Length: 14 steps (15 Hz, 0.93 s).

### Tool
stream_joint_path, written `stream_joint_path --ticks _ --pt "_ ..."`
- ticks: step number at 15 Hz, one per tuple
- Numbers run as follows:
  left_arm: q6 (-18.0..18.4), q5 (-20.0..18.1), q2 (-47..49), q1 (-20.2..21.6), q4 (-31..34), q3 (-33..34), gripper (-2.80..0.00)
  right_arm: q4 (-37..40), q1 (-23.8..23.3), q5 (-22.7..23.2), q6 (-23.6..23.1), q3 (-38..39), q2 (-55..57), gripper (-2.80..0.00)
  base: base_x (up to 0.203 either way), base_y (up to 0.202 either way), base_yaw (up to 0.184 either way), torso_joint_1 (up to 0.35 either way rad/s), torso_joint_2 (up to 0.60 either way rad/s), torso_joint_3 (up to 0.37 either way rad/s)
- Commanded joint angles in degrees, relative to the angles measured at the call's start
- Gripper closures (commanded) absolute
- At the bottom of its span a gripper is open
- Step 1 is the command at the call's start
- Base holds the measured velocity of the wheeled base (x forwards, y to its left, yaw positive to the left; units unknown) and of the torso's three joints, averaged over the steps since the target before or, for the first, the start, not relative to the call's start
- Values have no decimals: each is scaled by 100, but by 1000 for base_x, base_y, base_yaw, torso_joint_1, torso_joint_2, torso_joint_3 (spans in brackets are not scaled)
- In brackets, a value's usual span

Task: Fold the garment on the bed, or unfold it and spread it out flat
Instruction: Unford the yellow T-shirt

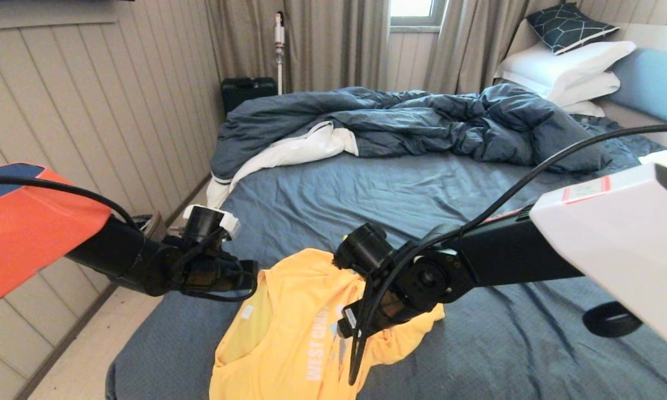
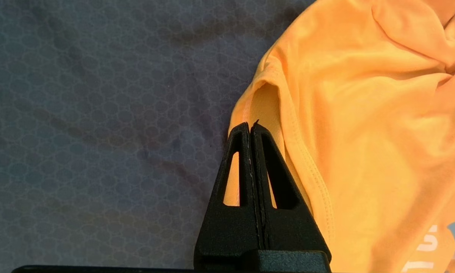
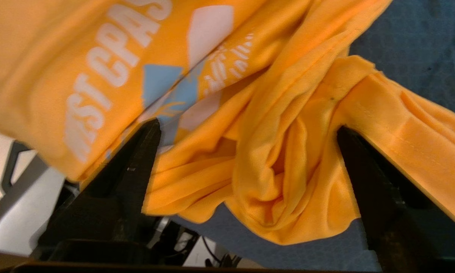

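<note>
The garment (image 1: 289, 344), a bright yellow T-shirt with white lettering and a light-blue graphic, lies crumpled at the near edge of the bed (image 1: 394, 189). My left gripper (image 1: 252, 283) is at the shirt's left side. In the left wrist view that gripper (image 2: 250, 124) is shut, its tips at the edge of the hemmed neck opening (image 2: 261, 102). My right gripper (image 3: 248, 127) stands open over the shirt's right side. A bunched fold of the garment (image 3: 288, 151) sits loose between its wide-spread fingers.
A rumpled dark-blue duvet (image 1: 422, 119) with white lining covers the far half of the bed. White pillows (image 1: 566, 66) are stacked at the back right. A panelled wall (image 1: 89, 111) runs along the left, with a strip of floor (image 1: 89, 355) beside the bed.
</note>
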Motion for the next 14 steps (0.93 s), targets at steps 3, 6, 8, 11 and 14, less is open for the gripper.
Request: stream_joint_path --ticks 3,6,8,11,14 --pt "-15 -2 1 -2 -36 70 0 19 7 -153 16 58 62 0 0 0 0 0 0 0" --pt "-15 -8 -26 -2 -36 112 0 19 7 -162 42 58 -3 0 0 0 0 0 0 0" --pt "-15 -11 -43 -2 -36 149 0 19 8 -253 45 95 -106 0 0 0 0 0 0 0" --pt "-15 -20 -61 -2 -36 168 0 20 7 -302 62 312 -181 0 0 0 0 0 0 0" --pt "-15 -26 -88 -2 -36 237 0 24 11 -311 143 815 -721 0 0 0 0 0 0 0"
